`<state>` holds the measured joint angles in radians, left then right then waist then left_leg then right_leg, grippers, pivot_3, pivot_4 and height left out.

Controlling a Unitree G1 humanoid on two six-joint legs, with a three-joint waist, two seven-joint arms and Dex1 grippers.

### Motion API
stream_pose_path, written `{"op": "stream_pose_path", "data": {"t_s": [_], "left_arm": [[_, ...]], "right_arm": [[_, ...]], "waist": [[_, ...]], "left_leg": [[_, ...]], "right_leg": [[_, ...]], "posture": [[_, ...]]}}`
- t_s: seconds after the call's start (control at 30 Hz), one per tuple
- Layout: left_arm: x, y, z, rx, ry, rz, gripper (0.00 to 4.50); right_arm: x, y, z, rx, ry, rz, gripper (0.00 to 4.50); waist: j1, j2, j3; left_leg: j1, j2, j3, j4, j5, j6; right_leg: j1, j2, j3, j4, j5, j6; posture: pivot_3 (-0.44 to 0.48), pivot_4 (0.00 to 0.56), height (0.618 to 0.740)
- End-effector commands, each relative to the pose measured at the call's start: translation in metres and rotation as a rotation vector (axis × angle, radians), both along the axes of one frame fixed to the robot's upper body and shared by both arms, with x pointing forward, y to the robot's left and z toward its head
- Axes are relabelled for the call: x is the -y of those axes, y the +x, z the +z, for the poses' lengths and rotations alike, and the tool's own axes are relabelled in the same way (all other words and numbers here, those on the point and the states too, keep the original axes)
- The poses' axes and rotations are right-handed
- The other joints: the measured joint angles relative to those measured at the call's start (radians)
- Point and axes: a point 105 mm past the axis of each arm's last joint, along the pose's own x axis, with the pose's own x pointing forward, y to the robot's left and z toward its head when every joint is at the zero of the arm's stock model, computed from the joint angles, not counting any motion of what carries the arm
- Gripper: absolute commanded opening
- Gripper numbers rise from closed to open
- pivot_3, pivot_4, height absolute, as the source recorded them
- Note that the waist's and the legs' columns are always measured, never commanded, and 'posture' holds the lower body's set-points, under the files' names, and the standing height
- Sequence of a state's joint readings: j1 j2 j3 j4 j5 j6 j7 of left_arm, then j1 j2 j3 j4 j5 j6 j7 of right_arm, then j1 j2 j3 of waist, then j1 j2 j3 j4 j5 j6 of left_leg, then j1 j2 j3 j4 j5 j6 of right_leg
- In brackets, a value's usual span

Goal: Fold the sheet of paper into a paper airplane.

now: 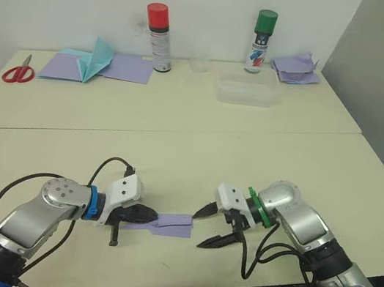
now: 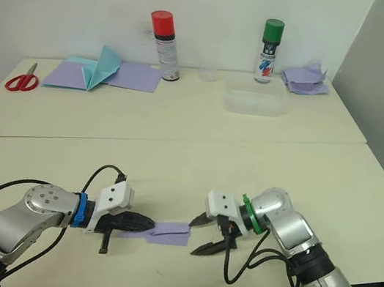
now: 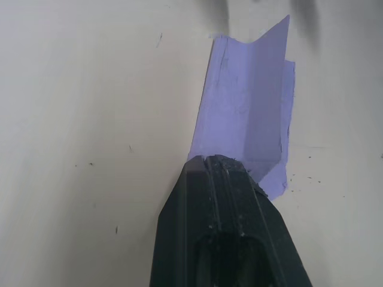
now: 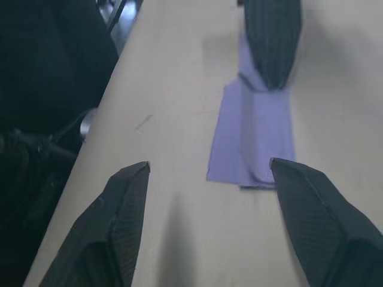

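Note:
The sheet of paper (image 1: pixel 176 225) is pale lavender and folded into a narrow strip with a raised crease. It lies on the cream table near the front edge. My left gripper (image 1: pixel 149 216) is shut on the strip's left end, and its black fingers (image 3: pixel 218 179) cover that end in the left wrist view. My right gripper (image 1: pixel 201 227) stands open just off the strip's right end, one fingertip on each side of it, not touching. In the right wrist view the sheet of paper (image 4: pixel 254 140) lies ahead between the spread fingertips (image 4: pixel 128 197). The paper airplane is at the back left.
At the back stand a red-capped spray can (image 1: pixel 158 37), a green-capped can (image 1: pixel 260 41) and a clear plastic box (image 1: pixel 246 90). A teal paper shape (image 1: pixel 96 60) lies on flat lavender sheets, with red scissors (image 1: pixel 19 71) at the far left. A lavender heap (image 1: pixel 296 67) is back right.

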<state>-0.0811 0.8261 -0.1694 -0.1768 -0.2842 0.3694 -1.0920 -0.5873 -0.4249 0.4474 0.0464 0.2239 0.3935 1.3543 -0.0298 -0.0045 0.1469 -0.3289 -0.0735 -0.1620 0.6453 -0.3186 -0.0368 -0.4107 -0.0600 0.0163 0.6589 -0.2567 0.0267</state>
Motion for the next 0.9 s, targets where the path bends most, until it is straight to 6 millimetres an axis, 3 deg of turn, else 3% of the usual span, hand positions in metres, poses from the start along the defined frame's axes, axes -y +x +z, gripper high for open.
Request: {"op": "stream_pose_path", "data": {"t_s": [0.03,0.2,0.4,0.57,0.9], "left_arm": [[-0.009,-0.010,-0.025,-0.084,0.075,0.016,0.00],[-0.009,-0.008,-0.024,-0.078,0.081,0.012,0.00],[-0.012,-0.009,-0.025,-0.075,0.100,0.004,0.00],[-0.013,-0.010,-0.026,-0.078,0.108,0.001,0.00],[-0.011,-0.011,-0.028,-0.080,0.112,-0.005,0.00]], "right_arm": [[-0.016,0.018,0.020,0.022,0.110,-0.125,1.97],[-0.036,0.015,0.000,0.019,0.097,-0.151,0.08],[-0.047,0.005,-0.020,0.084,0.035,-0.071,0.03],[-0.048,0.011,-0.036,0.098,-0.022,-0.088,0.03],[-0.021,0.015,-0.058,0.126,-0.160,-0.094,0.03]], "waist": [[0.001,0.000,0.000],[0.002,0.000,0.000],[0.000,0.000,0.000],[0.000,0.000,0.000],[0.000,0.001,-0.001]], "left_leg": [[0.000,0.000,0.000,0.000,0.000,0.000],[-0.001,-0.002,0.000,0.000,0.001,-0.002],[0.000,-0.002,0.001,0.000,-0.001,-0.001],[0.000,-0.001,0.001,0.000,-0.001,-0.001],[0.000,-0.001,0.001,0.000,-0.001,-0.001]], "right_leg": [[0.000,0.000,0.000,0.000,0.000,0.000],[0.000,-0.001,0.001,0.000,0.000,0.000],[0.000,-0.001,0.001,-0.001,0.000,0.000],[0.000,0.000,0.000,0.000,0.000,0.000],[0.000,0.002,0.001,0.000,0.000,0.000]], "posture": [[0.000,0.150,0.740],[0.000,0.150,0.740],[0.000,0.150,0.740],[0.000,0.150,0.740],[0.000,0.150,0.740]]}}
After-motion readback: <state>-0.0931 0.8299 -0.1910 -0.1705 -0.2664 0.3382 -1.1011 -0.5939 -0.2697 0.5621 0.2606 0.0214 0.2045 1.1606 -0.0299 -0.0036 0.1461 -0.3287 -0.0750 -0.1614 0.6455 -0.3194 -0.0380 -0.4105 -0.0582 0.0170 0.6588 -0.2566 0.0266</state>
